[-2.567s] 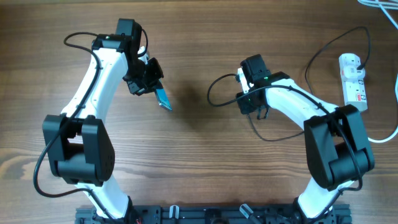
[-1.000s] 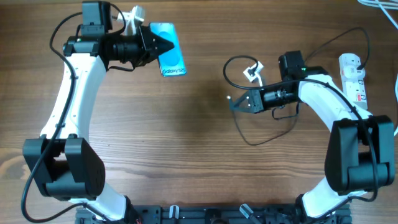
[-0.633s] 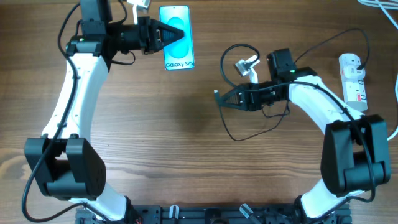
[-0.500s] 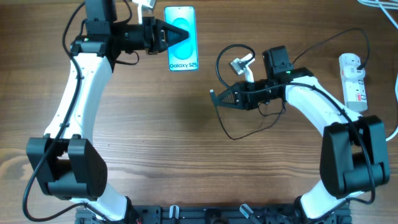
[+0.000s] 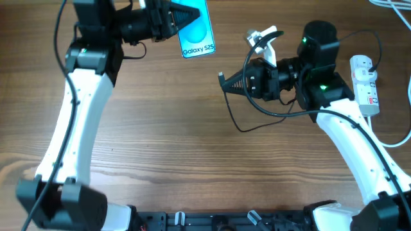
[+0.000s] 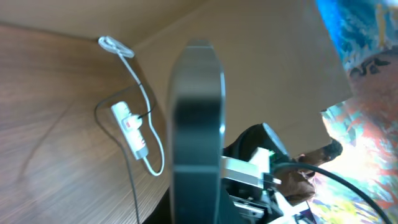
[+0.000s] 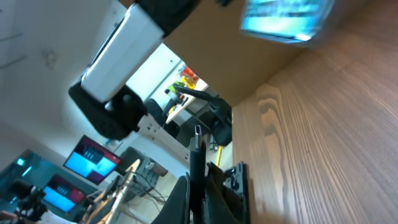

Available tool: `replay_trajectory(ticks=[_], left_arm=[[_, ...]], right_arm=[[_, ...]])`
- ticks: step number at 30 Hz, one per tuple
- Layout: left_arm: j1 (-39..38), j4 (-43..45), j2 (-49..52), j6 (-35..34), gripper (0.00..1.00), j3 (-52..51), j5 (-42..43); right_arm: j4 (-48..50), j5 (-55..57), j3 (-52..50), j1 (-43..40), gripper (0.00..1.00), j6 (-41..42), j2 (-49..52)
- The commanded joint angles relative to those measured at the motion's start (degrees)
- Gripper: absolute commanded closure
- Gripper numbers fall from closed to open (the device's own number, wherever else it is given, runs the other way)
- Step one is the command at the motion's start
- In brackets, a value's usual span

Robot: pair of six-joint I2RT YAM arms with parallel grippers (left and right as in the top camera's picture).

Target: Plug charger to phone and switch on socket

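Note:
My left gripper (image 5: 172, 19) is shut on the phone (image 5: 198, 33), which has a cyan screen with "Galaxy S25" text and is held raised at the top middle. In the left wrist view the phone (image 6: 198, 130) shows edge-on as a dark slab. My right gripper (image 5: 239, 82) is shut on the charger, a thin black cable (image 5: 257, 122) whose connector tip (image 5: 221, 76) points toward the back of the table. In the right wrist view the connector (image 7: 197, 149) sticks up from my jaws (image 7: 198, 186) and the phone (image 7: 283, 18) is a blurred cyan shape above. The white socket strip (image 5: 365, 83) lies at the far right.
A thick white cord (image 5: 398, 138) runs off the right edge from the socket strip. The black cable loops across the wooden table (image 5: 160, 141) below my right gripper. A white cable (image 5: 392, 8) lies at the top right corner. The socket strip also shows in the left wrist view (image 6: 132, 127).
Both arms have risen toward the camera. The phone moved right and up in my left gripper. My right gripper kept the connector pointing toward the back of the table, about level with the phone's lower end.

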Motion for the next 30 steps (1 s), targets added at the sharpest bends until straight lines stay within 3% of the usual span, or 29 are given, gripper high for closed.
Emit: replay_trajectory(ticks=[1, 10, 30], left_arm=[[-1.4, 1.0, -3.3, -6.4, 0.96, 0.9, -2.7], [-3.8, 1.3, -3.5, -9.7, 0.96, 0.9, -4.1], [-5.4, 1.3, -3.5, -9.6, 0.96, 0.9, -4.0]], right_arm=[[5.0, 1.9, 0.4, 0.3, 0.96, 12.1, -0.7], [16.2, 2.1, 0.4, 1.6, 0.96, 21.5, -0.7], [20.5, 4.3, 0.4, 1.6, 0.96, 27.0, -0.7]])
